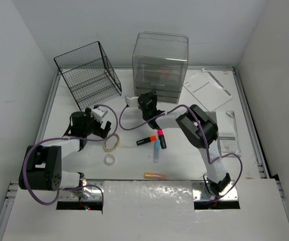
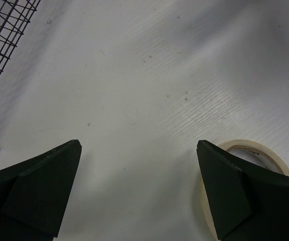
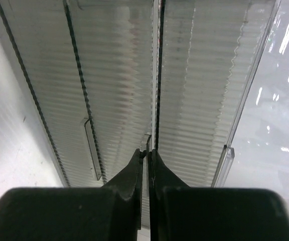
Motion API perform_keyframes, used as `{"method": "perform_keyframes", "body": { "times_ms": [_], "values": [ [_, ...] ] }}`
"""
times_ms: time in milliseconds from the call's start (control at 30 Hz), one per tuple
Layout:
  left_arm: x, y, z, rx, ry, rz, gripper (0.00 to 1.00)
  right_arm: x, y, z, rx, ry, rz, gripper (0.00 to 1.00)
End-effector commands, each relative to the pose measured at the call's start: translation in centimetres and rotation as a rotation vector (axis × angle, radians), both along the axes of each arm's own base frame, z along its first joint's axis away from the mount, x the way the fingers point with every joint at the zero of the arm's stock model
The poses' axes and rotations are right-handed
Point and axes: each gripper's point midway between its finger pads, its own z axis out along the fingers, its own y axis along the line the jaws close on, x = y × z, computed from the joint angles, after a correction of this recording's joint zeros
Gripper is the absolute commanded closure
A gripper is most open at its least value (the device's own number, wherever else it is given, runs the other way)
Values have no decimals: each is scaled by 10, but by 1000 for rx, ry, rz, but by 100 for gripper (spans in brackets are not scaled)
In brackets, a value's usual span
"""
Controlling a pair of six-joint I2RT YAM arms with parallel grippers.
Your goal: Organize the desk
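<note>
Two hands: left hand (image 2: 138,165) spread open low over the bench (image 2: 159,75), beside a tape roll (image 2: 265,150); right hand (image 3: 147,155) pinched shut at the front of the clear drawer unit (image 3: 199,75). Probably opening a drawer; next, pull straight back.

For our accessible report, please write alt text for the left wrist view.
The left hand hangs open over the white desk. A tape roll, partly hidden by it, lies at lower right; a wire basket shows at top left.
</note>
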Motion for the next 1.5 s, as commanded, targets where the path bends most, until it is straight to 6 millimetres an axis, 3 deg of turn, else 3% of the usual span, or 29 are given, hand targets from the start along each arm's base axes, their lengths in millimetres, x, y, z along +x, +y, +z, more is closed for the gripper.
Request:
{"method": "perform_keyframes", "body": {
  "times_ms": [0, 100, 300, 633, 700, 767, 800, 833, 933, 1033, 1067, 1100, 1133, 1200, 1233, 1333, 1400, 1467],
  "values": [
    [13, -3, 19, -11, -67, -13, 0, -8, -16, 8, 26, -16, -32, 100],
    [13, -2, 20, -12, -70, -11, 0, -27, -10, 16, 72, -10, 9, 100],
    [13, -3, 22, -13, -76, -13, 0, -73, 5, 8, 112, 7, 56, 100],
    [12, -3, 23, -18, -77, -16, 0, -159, 0, -3, 172, 7, 70, 100],
    [12, -3, 23, -16, -74, -16, 0, -168, 3, 7, 209, -2, 67, 99],
    [12, -3, 24, -16, -75, -14, 0, -170, 5, 14, 261, 0, 50, 79],
    [12, -3, 24, -16, -76, -12, 0, -171, 3, 21, 272, 1, 43, 57],
    [12, -2, 23, -17, -72, -9, 0, -172, 7, 27, 320, 1, 41, 47],
    [12, -1, 23, -17, -70, -3, 0, -179, 10, 48, 465, 12, 44, 28],
    [13, 0, 23, -20, -70, 10, 0, -196, 16, 62, 686, 100, 53, 19],
    [14, 1, 24, -23, -71, 17, 0, -208, 13, 49, 676, 191, 54, 13],
    [15, 2, 24, -22, -71, 24, 0, -226, 31, 50, 791, 322, 142, 7],
    [16, 3, 24, -23, -72, 31, 0, -240, 36, 42, 805, 413, 179, 1],
    [17, 5, 25, -25, -73, 40, 0, -285, 42, 8, 826, 664, 238, 1],
    [17, 5, 24, -27, -69, 43, 0, -299, 40, 7, 850, 717, 259, 2],
    [17, 5, 23, -27, -61, 42, 0, -352, 36, -27, 844, 906, 278, 5],
    [17, 5, 23, -27, -60, 42, 0, -382, 37, -45, 810, 979, 289, 6],
    [17, 4, 23, -27, -62, 38, 0, -397, 32, -61, 754, 1019, 263, 9]
  ]
}}
